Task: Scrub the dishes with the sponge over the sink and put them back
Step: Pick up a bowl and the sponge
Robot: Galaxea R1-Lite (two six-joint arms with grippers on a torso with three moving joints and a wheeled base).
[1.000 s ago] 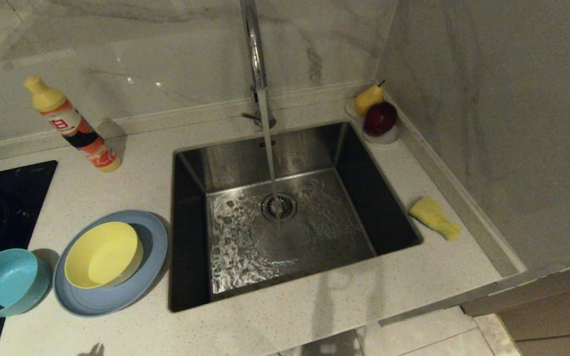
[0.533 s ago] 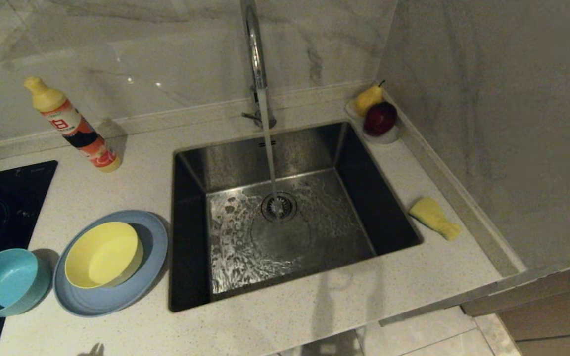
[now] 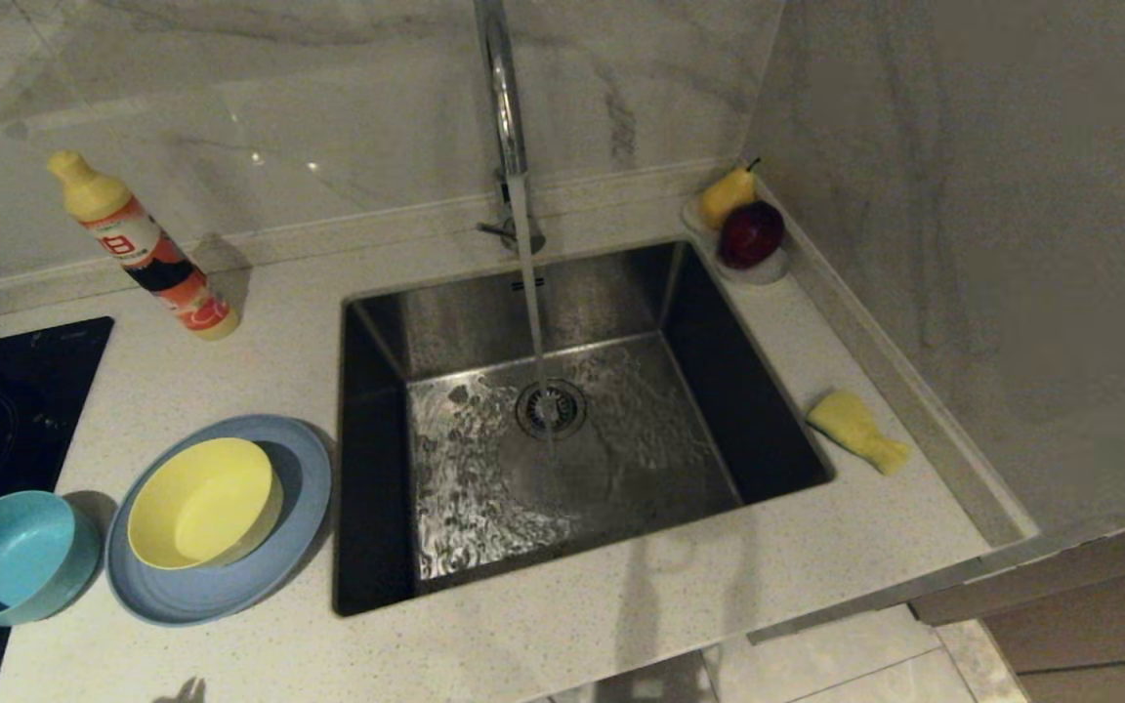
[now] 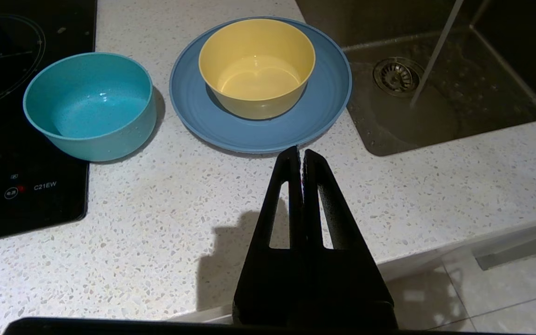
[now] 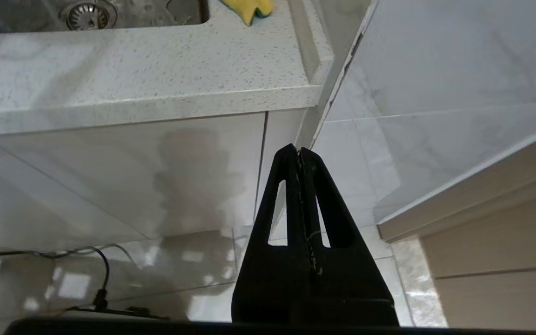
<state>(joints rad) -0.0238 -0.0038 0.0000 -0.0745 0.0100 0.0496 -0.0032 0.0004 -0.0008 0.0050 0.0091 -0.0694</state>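
left claw (image 4: pixel 301 156) together, empty, short of plate (image 4: pixel 314 122) | right claw (image 5: pixel 299 152) together, past table edge (image 5: pixel 156 104) | sponge (image 3: pixel 857 431) right of sink (image 3: pixel 377 547), dishes left | risk: bowl (image 3: pixel 199 502) could slide off plate when lifted

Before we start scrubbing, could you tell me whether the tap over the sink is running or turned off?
Running. A steady stream falls from the tap onto the drain strainer, and the sink floor around it is rippled with water.

Yellow bowl (image 3: pixel 201 501) on plate (image 3: pixel 230 586); teal bowl (image 3: pixel 11 557) beside; sponge (image 3: pixel 857 431) right of sink (image 3: pixel 562 439).
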